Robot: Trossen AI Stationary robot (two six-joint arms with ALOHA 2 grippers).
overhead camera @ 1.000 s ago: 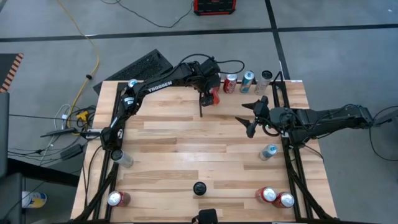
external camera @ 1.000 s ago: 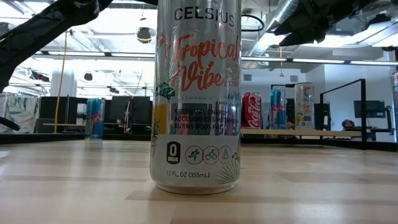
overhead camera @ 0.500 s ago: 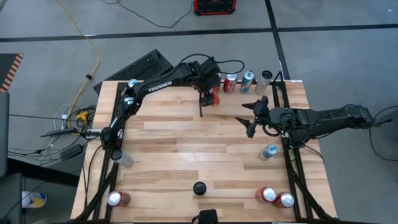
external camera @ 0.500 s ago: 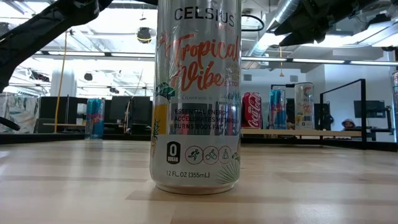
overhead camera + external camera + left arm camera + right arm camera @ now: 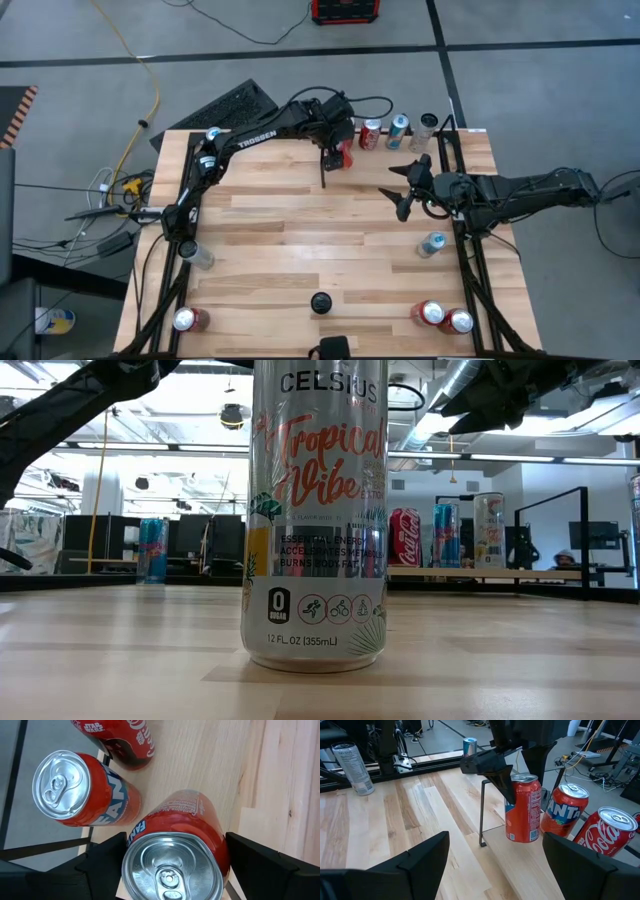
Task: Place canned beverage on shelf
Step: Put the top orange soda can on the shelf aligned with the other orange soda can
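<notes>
An orange Fanta can [image 5: 175, 850] stands upright on the light wood shelf [image 5: 520, 865] at the table's far edge, just right of the thin black divider bar [image 5: 482, 812]. My left gripper [image 5: 345, 152] reaches down over it, open, one finger on each side of the can's upper part. A second Fanta can [image 5: 564, 810] and a red Coca-Cola can [image 5: 605, 832] stand beside it on the shelf. My right gripper [image 5: 403, 190] hovers open over the table's right middle, with nothing between its fingers. My left gripper comes at the Fanta can from above, slanting down, with its fingers [image 5: 107, 857] flanking the can's upper wall [image 5: 200, 820]. Whether they touch the can, I cannot tell. The can stands upright with its base on the shelf.
A blue can [image 5: 398, 130] and a silver can [image 5: 427, 128] stand farther right on the shelf. A tall Celsius can [image 5: 320, 302] stands near the front edge. More cans sit at the near left [image 5: 185, 319], the near right [image 5: 445, 317] and the right side [image 5: 432, 243].
</notes>
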